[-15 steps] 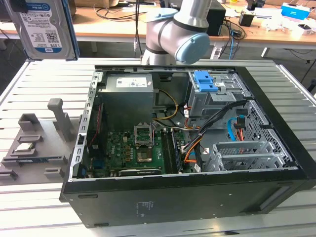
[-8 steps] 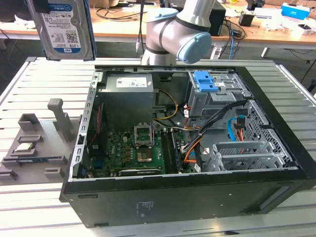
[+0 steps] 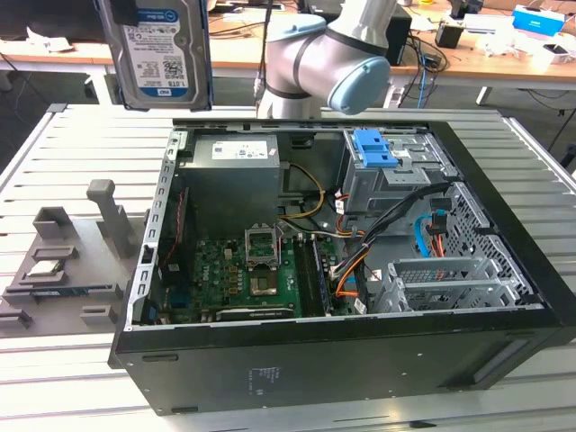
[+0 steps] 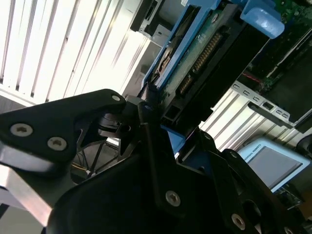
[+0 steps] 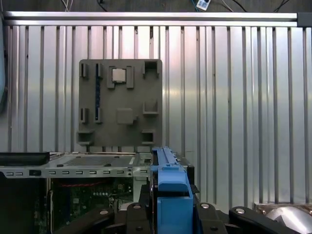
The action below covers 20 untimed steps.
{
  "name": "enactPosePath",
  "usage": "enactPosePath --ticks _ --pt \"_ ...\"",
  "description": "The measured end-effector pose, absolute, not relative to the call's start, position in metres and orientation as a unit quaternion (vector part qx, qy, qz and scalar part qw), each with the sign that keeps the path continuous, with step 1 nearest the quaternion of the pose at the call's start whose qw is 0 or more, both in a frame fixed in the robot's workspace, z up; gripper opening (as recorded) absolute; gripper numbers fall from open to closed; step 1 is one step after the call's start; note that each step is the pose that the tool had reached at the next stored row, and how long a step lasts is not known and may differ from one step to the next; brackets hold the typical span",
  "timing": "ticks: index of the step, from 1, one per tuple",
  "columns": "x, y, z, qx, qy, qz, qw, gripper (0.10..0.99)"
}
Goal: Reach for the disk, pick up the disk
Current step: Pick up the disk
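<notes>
The disk (image 3: pixel 162 54), a silver-grey hard drive with a blue-and-white label and a blue frame, hangs upright high above the table, over the back corner of the case at the exterior view's left. In the first wrist view I see its blue-framed edge (image 5: pixel 168 180) standing between the black fingers of my gripper (image 5: pixel 168 212), which is shut on it. The second wrist view shows the disk's underside with its circuit board and connector (image 4: pixel 202 56), clamped in the gripper (image 4: pixel 158 122). The top of the disk runs out of the exterior view.
An open black computer case (image 3: pixel 360 351) lies on the slatted metal table (image 3: pixel 81 153), with a blue bracket (image 3: pixel 373 148) in its drive cage. A grey fixture plate (image 3: pixel 63 270) (image 5: pixel 122 102) carrying a small square chip (image 5: pixel 118 74) lies beside it. The arm's elbow (image 3: pixel 315 54) is behind the case.
</notes>
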<state>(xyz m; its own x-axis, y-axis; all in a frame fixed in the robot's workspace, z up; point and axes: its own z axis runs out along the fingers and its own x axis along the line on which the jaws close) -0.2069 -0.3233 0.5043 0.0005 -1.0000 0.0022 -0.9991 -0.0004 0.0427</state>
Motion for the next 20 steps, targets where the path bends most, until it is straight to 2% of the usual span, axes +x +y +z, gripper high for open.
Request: enactPosePath --ticks 20 --pt "-0.08 -0.323 0.504 0.707 -0.707 -0.016 0.018 0.365"
